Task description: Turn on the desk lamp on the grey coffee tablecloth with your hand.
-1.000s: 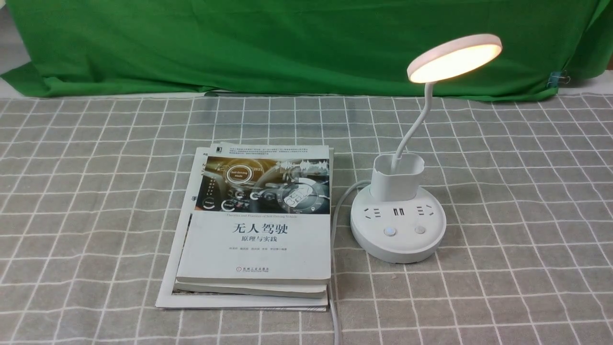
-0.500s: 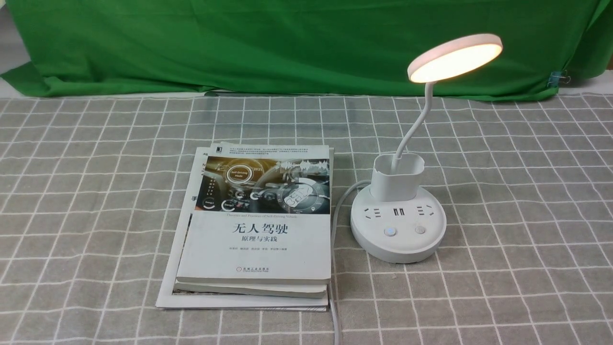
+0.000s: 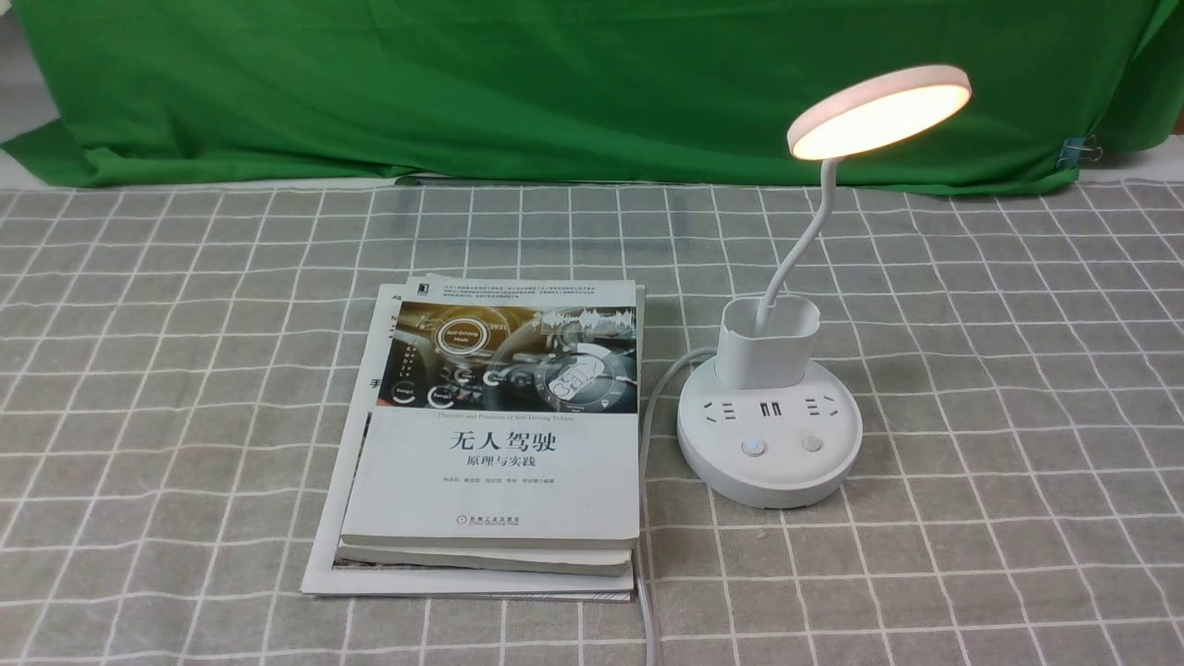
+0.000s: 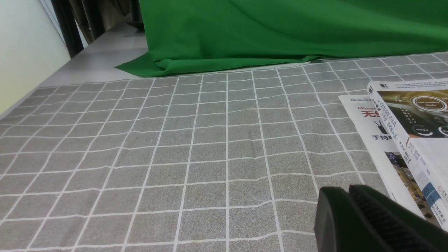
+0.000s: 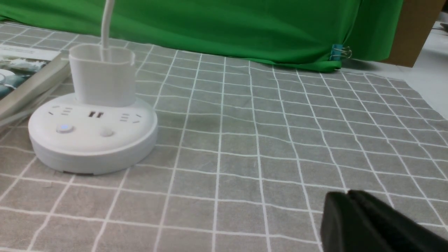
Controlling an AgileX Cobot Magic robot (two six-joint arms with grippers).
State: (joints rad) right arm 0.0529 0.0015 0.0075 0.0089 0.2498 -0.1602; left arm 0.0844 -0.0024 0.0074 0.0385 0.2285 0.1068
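Fingers point(image 5: 344, 203) of both arms pressed together, holding nothing.
Desk lamp point(image 3: 770, 407) glows on grey coffee tablecloth point(image 3: 971, 370), beside books point(image 3: 499, 462).

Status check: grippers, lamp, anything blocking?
Left gripper and right gripper shut, empty, both clear of the desk lamp. Lamp head lit, one base button glowing. Stacked books beside the base, not blocking.

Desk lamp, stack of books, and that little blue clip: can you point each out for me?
desk lamp point(image 3: 770, 444): front view, on its round white base.
stack of books point(image 3: 499, 481): front view, on the top book's white cover.
blue clip point(image 5: 336, 51): right wrist view, on its blue body at the green cloth's edge.
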